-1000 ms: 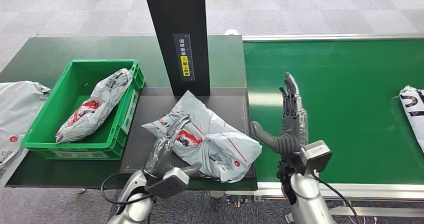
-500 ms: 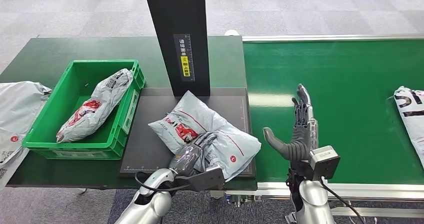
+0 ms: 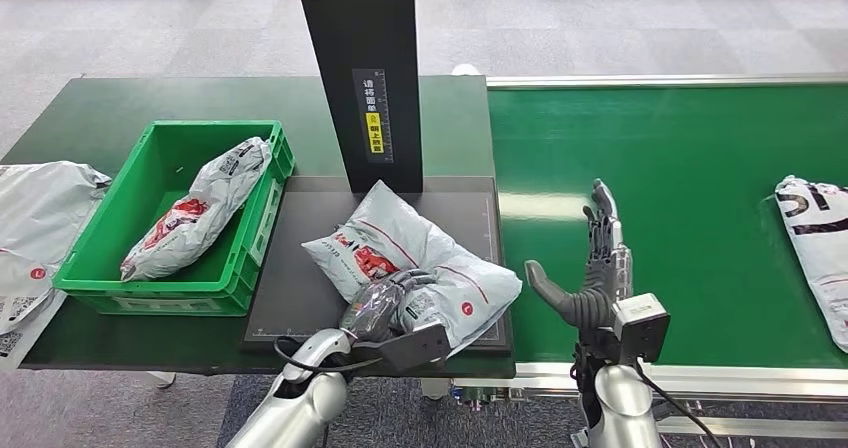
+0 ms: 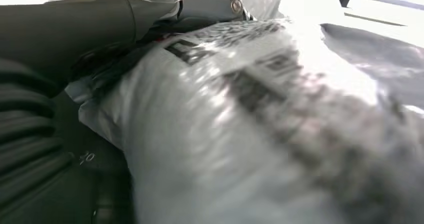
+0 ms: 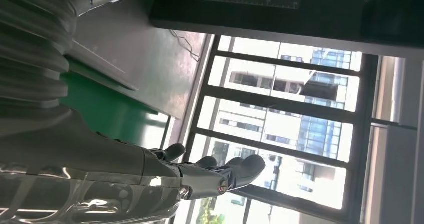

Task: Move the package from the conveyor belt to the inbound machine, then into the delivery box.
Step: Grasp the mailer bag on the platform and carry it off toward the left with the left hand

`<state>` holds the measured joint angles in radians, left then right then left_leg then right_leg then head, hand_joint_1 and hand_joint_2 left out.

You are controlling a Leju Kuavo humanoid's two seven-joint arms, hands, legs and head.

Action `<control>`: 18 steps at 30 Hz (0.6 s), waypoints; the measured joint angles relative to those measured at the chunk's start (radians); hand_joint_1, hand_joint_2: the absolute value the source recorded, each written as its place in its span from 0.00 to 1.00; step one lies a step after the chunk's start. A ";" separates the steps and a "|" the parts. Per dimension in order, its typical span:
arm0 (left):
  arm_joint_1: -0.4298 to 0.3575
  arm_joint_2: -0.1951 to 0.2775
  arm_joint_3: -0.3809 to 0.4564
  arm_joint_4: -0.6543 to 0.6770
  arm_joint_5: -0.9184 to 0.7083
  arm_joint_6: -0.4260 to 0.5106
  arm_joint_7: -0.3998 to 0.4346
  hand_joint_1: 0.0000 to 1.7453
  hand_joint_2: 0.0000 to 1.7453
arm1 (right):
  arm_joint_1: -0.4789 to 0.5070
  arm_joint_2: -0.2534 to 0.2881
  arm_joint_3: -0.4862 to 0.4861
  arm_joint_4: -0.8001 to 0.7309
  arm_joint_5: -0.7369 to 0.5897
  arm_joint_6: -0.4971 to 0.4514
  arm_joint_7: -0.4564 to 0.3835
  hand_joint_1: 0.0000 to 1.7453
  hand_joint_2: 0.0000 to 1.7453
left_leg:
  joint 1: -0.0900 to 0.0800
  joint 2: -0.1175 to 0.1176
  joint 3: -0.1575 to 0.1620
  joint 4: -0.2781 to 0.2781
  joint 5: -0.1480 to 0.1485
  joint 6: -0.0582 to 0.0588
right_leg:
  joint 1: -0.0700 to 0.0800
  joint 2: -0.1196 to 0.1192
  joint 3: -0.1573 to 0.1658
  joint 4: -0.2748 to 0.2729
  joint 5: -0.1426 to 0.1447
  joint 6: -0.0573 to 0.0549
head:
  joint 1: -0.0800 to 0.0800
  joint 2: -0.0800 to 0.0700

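A grey package (image 3: pixel 400 253) with red print lies on the black plate (image 3: pixel 295 278) of the inbound machine, below its black column (image 3: pixel 362 68). My left hand (image 3: pixel 385 306) curls over the package's near edge and grips it. The left wrist view is close on the package (image 4: pixel 280 109), which lies between the grey thumb (image 4: pixel 100 29) and the dark fingers. My right hand (image 3: pixel 598 263) stands upright and open over the near part of the green conveyor belt (image 3: pixel 680 158), holding nothing; its spread hand (image 5: pixel 165 176) also shows in the right wrist view.
The green delivery box (image 3: pixel 160 290) stands left of the plate with one grey package (image 3: pixel 195 218) inside. Another package (image 3: pixel 815 238) lies on the belt at the far right. Grey bags (image 3: pixel 40 228) lie at the table's left edge.
My left hand slid from the package's top to its near edge and curled around it. The right hand drew back a little toward me. The package on the belt came further into view.
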<state>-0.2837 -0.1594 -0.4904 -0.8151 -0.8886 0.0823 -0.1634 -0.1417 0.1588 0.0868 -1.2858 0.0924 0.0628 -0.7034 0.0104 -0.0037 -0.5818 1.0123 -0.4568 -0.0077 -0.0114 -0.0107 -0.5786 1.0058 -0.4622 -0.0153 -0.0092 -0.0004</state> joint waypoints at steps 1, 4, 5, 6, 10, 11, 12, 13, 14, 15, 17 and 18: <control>0.001 -0.002 0.008 -0.001 0.011 0.007 -0.011 1.00 0.00 | 0.001 0.002 -0.004 0.002 0.004 0.002 0.000 0.00 1.00 | 0.000 0.000 0.000 0.000 0.000 0.000 | 0.000 0.000 0.000 0.000 0.000 0.000 | 0.000 0.000; 0.011 -0.007 0.038 -0.014 0.049 0.024 -0.045 1.00 0.00 | 0.003 0.008 -0.014 0.006 0.010 0.008 0.000 0.00 1.00 | 0.000 0.000 0.000 0.000 0.000 0.000 | 0.000 0.001 -0.001 0.000 0.000 0.000 | 0.000 0.000; 0.016 -0.008 0.047 -0.021 0.064 0.029 -0.057 1.00 0.25 | 0.003 0.009 -0.018 0.007 0.010 0.009 0.000 0.00 1.00 | 0.000 0.000 0.000 0.000 0.000 0.000 | 0.000 0.001 -0.001 0.000 0.000 0.000 | 0.000 0.000; 0.022 -0.009 0.057 -0.028 0.081 0.032 -0.070 1.00 0.50 | 0.004 0.010 -0.020 0.008 0.010 0.009 0.000 0.00 1.00 | 0.000 0.000 0.000 0.000 0.000 0.000 | 0.000 0.001 -0.001 0.000 0.000 0.000 | 0.000 0.000; 0.058 -0.014 0.103 -0.074 0.190 0.053 -0.151 1.00 1.00 | 0.004 0.010 -0.024 0.011 0.010 0.009 0.000 0.00 1.00 | 0.000 0.002 -0.003 0.000 0.000 0.000 | 0.000 0.002 -0.005 0.000 0.000 0.000 | 0.000 0.000; 0.070 -0.015 0.115 -0.090 0.219 0.064 -0.174 1.00 1.00 | 0.004 0.010 -0.025 0.012 0.010 0.009 0.000 0.00 1.00 | 0.000 0.002 -0.004 0.000 0.000 0.000 | 0.000 0.003 -0.007 0.000 0.000 0.000 | 0.000 0.000; 0.080 -0.015 0.125 -0.107 0.243 0.075 -0.192 1.00 1.00 | 0.004 0.010 -0.025 0.012 0.010 0.009 0.000 0.00 1.00 | 0.000 0.002 -0.005 0.000 0.000 0.000 | 0.000 0.003 -0.008 0.000 0.000 0.000 | 0.000 0.000; 0.091 -0.015 0.135 -0.125 0.264 0.089 -0.209 1.00 1.00 | 0.004 0.010 -0.025 0.012 0.010 0.009 0.001 0.00 1.00 | 0.000 0.002 -0.006 0.000 0.000 0.000 | 0.000 0.003 -0.009 0.000 0.000 0.000 | 0.000 0.000; 0.102 -0.015 0.145 -0.144 0.283 0.107 -0.226 1.00 1.00 | 0.004 0.010 -0.026 0.012 0.010 0.008 0.002 0.00 1.00 | 0.000 0.002 -0.007 0.000 0.000 0.000 | 0.000 0.003 -0.009 0.000 0.000 0.000 | 0.000 0.000; 0.112 -0.015 0.154 -0.163 0.300 0.131 -0.244 1.00 1.00 | 0.004 0.010 -0.026 0.012 0.010 0.008 0.004 0.00 1.00 | 0.000 0.002 -0.008 0.000 0.000 0.000 | 0.000 0.003 -0.010 0.000 0.000 0.000 | 0.000 0.000; 0.132 -0.015 0.168 -0.205 0.326 0.195 -0.287 1.00 1.00 | 0.004 0.010 -0.026 0.012 0.007 0.008 0.008 0.00 1.00 | 0.000 0.002 -0.009 0.000 0.000 -0.001 | 0.000 0.003 -0.011 0.000 0.000 0.000 | 0.000 0.000; 0.140 -0.014 0.174 -0.224 0.333 0.225 -0.306 1.00 1.00 | 0.004 0.011 -0.027 0.012 0.006 0.007 0.010 0.00 1.00 | 0.000 0.002 -0.010 0.000 0.000 -0.001 | 0.000 0.003 -0.012 0.000 0.000 0.000 | 0.000 0.000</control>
<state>-0.1438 -0.1735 -0.3168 -1.0393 -0.5557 0.3076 -0.4698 -0.1375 0.1694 0.0602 -1.2734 0.0980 0.0700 -0.6938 0.0107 -0.0014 -0.5914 1.0126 -0.4573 -0.0084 -0.0113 -0.0076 -0.5905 1.0063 -0.4623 -0.0156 -0.0093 -0.0004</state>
